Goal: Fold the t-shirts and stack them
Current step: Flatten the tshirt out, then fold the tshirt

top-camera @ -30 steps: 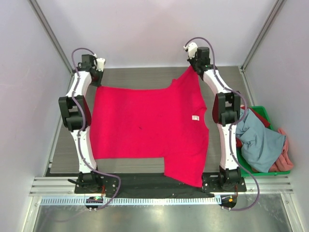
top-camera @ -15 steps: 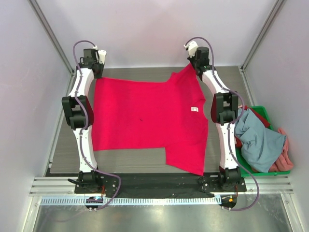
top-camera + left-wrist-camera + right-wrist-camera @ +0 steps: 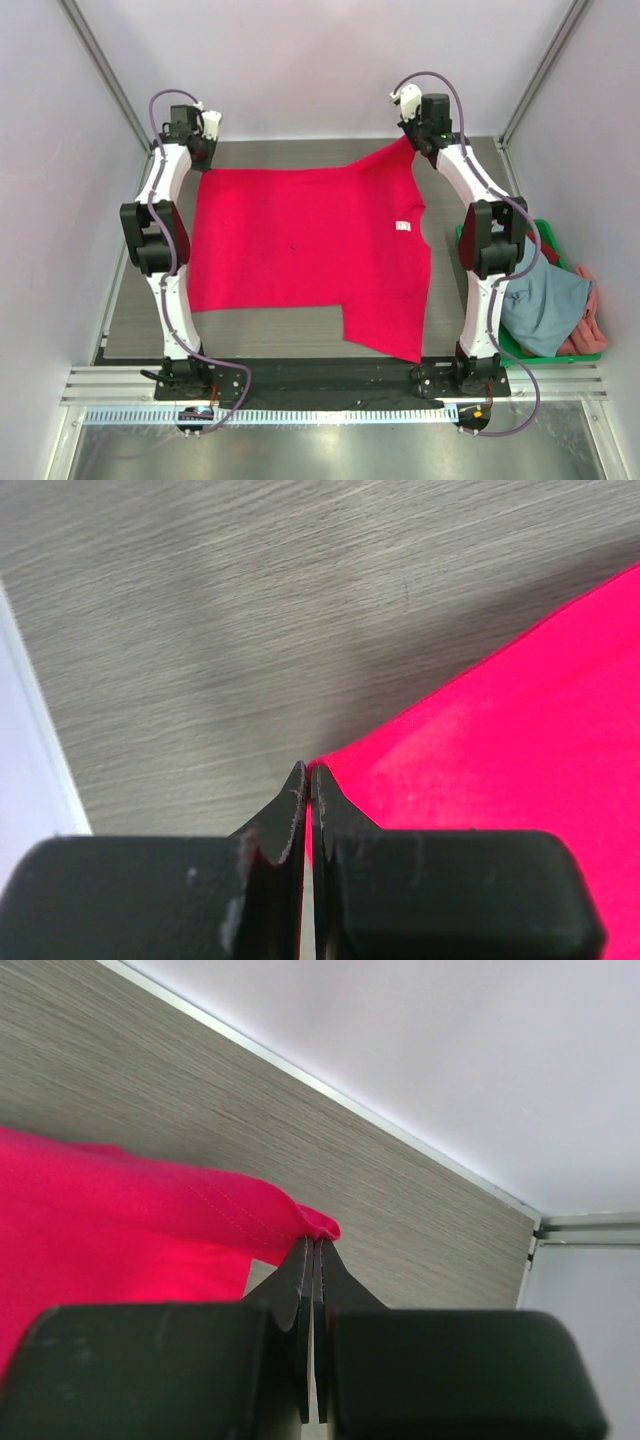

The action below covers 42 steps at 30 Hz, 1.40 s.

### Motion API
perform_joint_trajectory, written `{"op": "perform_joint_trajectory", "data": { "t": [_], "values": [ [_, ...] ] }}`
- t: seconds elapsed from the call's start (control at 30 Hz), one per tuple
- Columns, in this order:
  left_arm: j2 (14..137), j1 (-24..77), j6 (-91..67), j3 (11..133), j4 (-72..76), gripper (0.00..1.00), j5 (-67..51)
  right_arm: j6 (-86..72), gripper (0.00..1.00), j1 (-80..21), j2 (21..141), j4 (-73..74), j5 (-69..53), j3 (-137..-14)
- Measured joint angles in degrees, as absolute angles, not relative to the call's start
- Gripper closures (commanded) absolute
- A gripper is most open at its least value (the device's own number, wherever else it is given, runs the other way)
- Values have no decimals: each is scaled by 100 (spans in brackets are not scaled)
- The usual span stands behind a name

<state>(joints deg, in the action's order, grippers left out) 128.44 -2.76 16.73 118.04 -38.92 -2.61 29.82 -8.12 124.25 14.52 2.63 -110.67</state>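
T-shirt [image 3: 300,240] — bright crimson, spread wide, far edge pulled taut.

Spread mostly flat across the grey wood-grain table [image 3: 260,335]: a bright crimson-red cloth t-shirt [image 3: 300,240], with a small white label [image 3: 403,226] toward its right side. Held along the table's far edge, left gripper [image 3: 203,163] closed on one far corner of the cloth, right gripper [image 3: 412,143] closed on the other. One flap reaching the near edge toward the near-right corner. Beside the right edge, a green plastic crate [image 3: 560,356] holding a crumpled grey-blue shirt [image 3: 545,300] and a salmon-pink shirt [image 3: 592,320].
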Motion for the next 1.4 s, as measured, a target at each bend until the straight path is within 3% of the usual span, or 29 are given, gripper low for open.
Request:
{"op": "perform_joint_trajectory", "data": {
  "t": [0.47, 1.03, 1.4],
  "values": [
    [11845, -318, 1774, 11163, -3955, 100, -373, 2958, 99, -812, 11196, 1699, 113, -9520],
    [11345, -449, 2121, 10014, -4101, 100, -373, 2875, 99, -814, 9778, 2449, -231, -8680],
    [11028, -510, 2167, 9413, -4143, 100, -373, 2797, 99, -812, 9546, 2928, -311, -7878]
  ]
}}
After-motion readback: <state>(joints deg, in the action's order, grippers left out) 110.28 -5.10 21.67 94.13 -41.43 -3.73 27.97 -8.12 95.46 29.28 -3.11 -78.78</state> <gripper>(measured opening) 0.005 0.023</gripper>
